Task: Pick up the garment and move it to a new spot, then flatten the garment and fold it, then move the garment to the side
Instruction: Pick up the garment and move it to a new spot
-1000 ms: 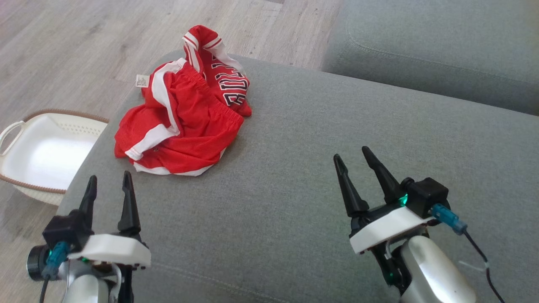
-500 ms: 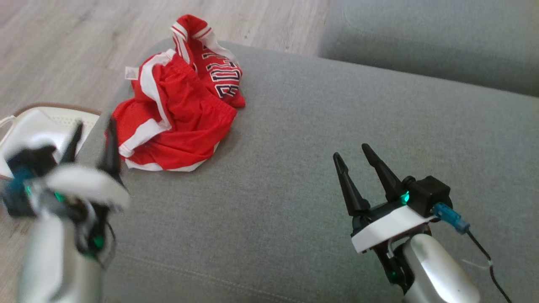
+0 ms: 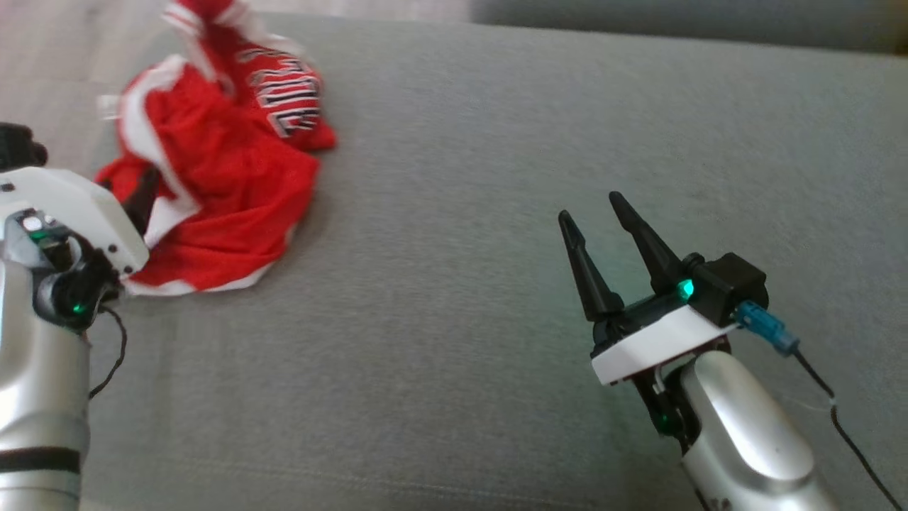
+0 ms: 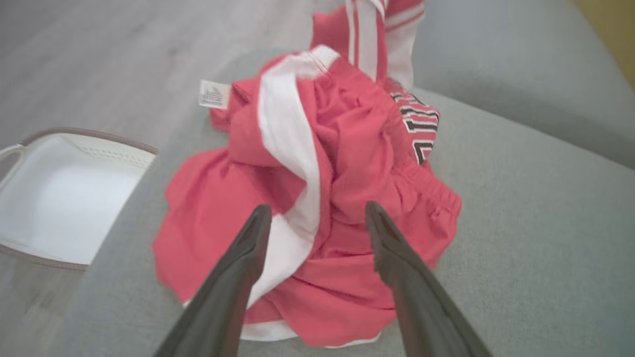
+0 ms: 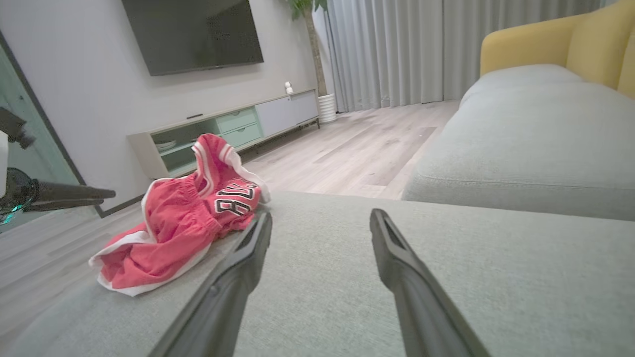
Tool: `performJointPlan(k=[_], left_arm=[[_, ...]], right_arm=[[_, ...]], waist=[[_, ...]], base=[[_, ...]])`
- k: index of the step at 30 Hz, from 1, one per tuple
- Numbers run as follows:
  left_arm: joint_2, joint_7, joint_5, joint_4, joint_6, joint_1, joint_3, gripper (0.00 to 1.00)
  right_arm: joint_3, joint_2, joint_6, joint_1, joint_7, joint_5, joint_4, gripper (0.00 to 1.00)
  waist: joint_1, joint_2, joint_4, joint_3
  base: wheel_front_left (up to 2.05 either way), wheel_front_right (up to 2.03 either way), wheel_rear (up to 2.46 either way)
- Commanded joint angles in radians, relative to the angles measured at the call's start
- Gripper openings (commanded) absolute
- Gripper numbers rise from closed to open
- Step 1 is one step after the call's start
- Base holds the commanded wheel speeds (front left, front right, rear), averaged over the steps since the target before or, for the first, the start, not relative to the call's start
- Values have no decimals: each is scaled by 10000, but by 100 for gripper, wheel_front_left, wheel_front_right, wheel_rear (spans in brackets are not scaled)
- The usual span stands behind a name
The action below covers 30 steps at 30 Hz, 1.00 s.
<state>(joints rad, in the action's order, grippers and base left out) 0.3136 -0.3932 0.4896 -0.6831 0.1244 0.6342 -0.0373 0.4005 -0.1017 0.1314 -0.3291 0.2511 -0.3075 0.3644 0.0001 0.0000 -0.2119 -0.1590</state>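
Over the left end of the grey sofa seat, I'm angling my left claw down at the crumpled red basketball shorts, fingers spread wide and gripping nothing. By my reckoning this is the pick-up step. Next I'm needing to drop and pinch a thick fold. My right claw is hanging spread and empty, well apart.

Soft even daylight; the garment blurs in head view.
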Motion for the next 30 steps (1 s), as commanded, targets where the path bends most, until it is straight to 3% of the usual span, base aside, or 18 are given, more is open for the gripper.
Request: performJointPlan(k=[1, 9, 16, 17, 18, 19, 30], left_arm=[[657, -112, 170, 98, 59, 593, 114, 100], [1648, -856, 954, -1860, 62, 784, -1105, 100], [1859, -1746, 1594, -2987, 62, 658, -1829, 100], [1888, -1735, 1677, -2966, 62, 660, -1952, 49], [1944, -1629, 1722, -2912, 62, 677, -2075, 8], [1990, -1513, 1777, -2890, 62, 696, -2172, 0], [2715, -723, 2066, -1956, 63, 1198, -3539, 0]], right_arm=[[182, 28, -7, -459, 107, 29, -348, 100], [205, 39, -7, -766, 107, 56, -451, 100], [73, 41, -7, -680, 107, 85, -494, 100], [51, 34, -7, -656, 107, 86, -483, 100], [35, 24, -7, -641, 107, 78, -458, 100], [35, 22, -7, -632, 107, 74, -436, 100], [78, 102, -7, -300, 107, -123, -289, 100]], waist=[[-1, 0, 559, -443], [-1, 0, 1542, -1001], [-1, 0, 1883, -996], [-1, 0, 1876, -949], [-1, 0, 1860, -896], [-1, 0, 1841, -832], [-1, 0, 1521, 373]], base=[[0, 0, 0], [0, 0, 0], [0, 0, 0], [0, 0, 0], [0, 0, 0], [0, 0, 0], [0, 0, 0]])
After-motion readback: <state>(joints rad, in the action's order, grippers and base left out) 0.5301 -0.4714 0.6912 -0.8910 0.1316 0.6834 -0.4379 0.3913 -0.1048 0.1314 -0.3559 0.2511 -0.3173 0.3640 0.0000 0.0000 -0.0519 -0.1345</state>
